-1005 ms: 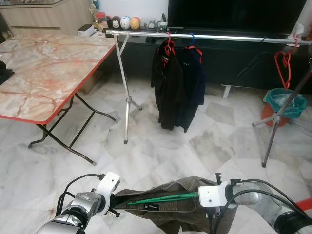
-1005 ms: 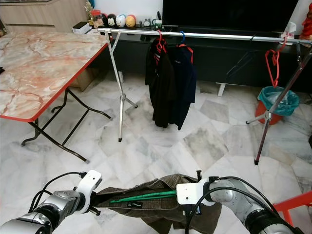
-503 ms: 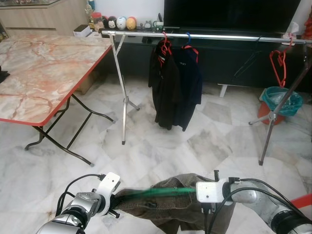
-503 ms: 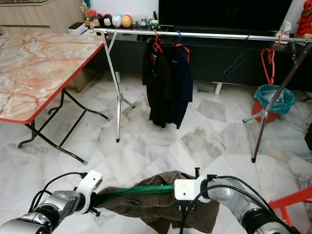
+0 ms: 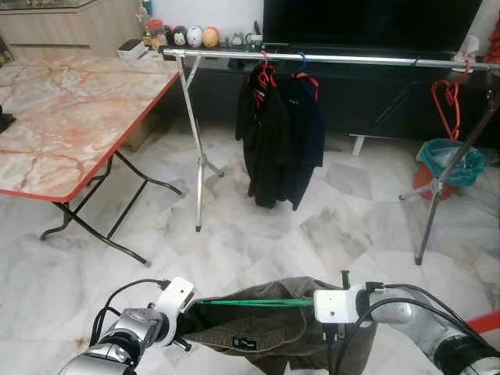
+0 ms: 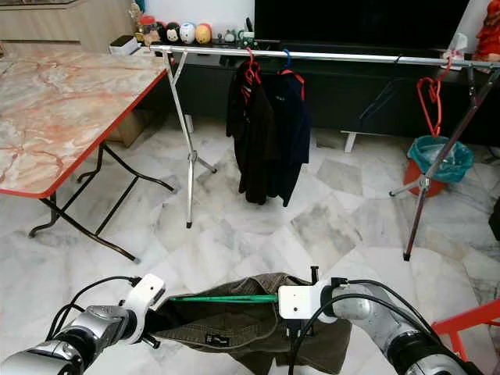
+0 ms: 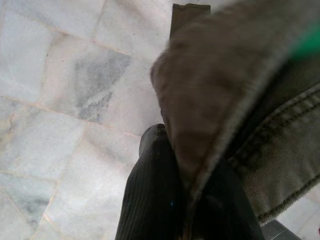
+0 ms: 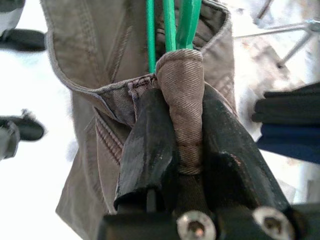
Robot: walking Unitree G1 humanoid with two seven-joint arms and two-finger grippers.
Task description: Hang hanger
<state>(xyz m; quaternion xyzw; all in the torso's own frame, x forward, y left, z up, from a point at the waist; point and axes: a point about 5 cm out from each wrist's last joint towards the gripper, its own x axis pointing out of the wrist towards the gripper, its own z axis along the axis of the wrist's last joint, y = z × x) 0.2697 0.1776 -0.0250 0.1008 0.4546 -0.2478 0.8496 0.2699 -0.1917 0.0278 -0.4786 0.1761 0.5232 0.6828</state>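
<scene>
Hanger — level, crosswise between grippers

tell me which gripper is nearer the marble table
Left. The left gripper sits below the marble table; the right gripper is off to its right.

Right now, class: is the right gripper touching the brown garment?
Touching. In the right wrist view, the right gripper has both black fingers pressed against a fold of the brown garment, beside the green hanger.

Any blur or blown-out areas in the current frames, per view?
Left eye view: sharp throughout. Left wrist view: olive-brown twill garment soft, green plastic hanger a blur. Right wrist view: fabric fold between the right gripper fingers crisp, floor overexposed.
</scene>
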